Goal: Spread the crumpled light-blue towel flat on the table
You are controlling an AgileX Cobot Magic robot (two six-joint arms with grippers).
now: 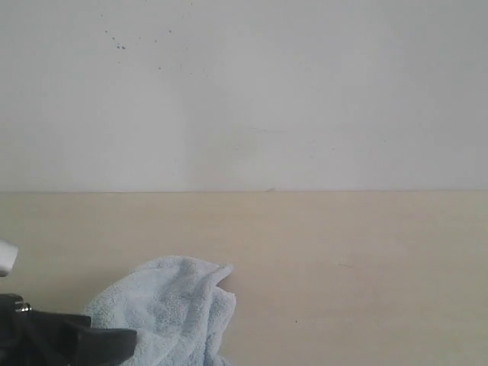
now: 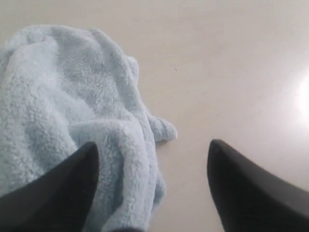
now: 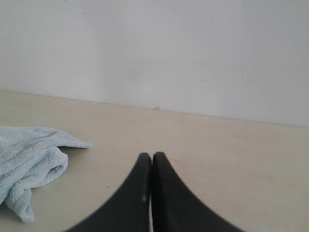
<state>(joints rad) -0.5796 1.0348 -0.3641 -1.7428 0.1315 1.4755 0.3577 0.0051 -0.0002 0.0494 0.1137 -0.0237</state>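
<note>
Lying crumpled: one towel (image 1: pixel 171 305) on one table (image 1: pixel 343 252); left tool (image 2: pixel 153 145) wide, right tool (image 3: pixel 152 154) closed.

Left gripper (image 2: pixel 153 147): jaws spread wide. Two dark fingers (image 2: pixel 63 188) well apart, each tapering to blunt tip, tips about level, angled forward and down.

Left arm (image 1: pixel 57 341): dark bulk low at left edge of exterior view, lying near horizontal, front end pointing right. White part (image 1: pixel 6 258) just above it at frame edge.

Right gripper (image 3: pixel 151 157): jaws pressed together. Dark fingers (image 3: pixel 125 198) touch along inner edges up to tips, flaring apart toward base, tips level, pointing forward.
</note>
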